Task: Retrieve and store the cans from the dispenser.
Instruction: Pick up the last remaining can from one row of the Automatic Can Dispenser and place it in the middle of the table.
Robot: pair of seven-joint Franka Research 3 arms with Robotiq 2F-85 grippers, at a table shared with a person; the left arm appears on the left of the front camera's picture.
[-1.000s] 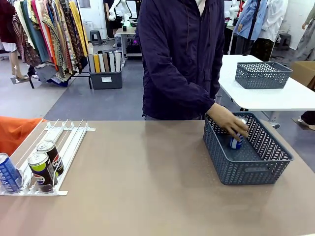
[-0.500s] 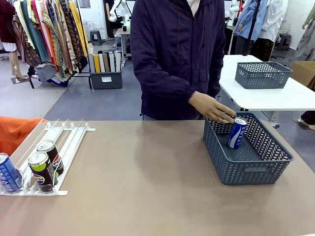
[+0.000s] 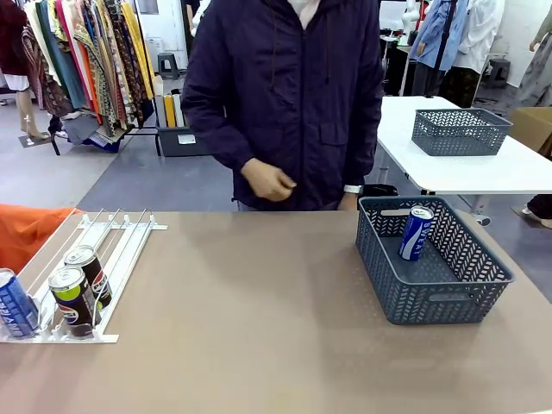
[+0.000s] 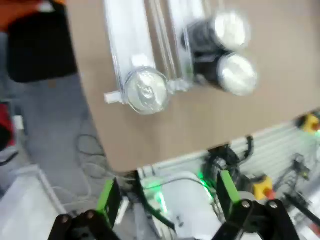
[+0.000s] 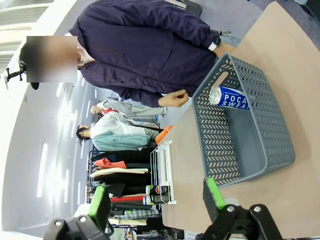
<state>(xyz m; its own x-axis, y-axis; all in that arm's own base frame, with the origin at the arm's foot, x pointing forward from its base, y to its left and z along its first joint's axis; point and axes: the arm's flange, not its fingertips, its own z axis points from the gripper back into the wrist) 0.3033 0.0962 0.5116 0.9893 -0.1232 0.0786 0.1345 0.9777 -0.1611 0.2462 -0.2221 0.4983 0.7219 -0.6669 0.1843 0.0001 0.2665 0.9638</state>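
The person's hand [image 3: 267, 181] pulled away; the Pocari Sweat can [image 3: 417, 233] is stored in the basket [image 3: 431, 297]. Three cans [image 3: 73, 297] wait. The left end effector [image 4: 167, 195] and right end effector [image 5: 156, 197] are spread, empty.

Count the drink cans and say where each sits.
4. A blue Pocari Sweat can leans in the grey basket; on the dispenser, two black Pepsi cans one behind the other, a blue can beside them. No others seem hidden.
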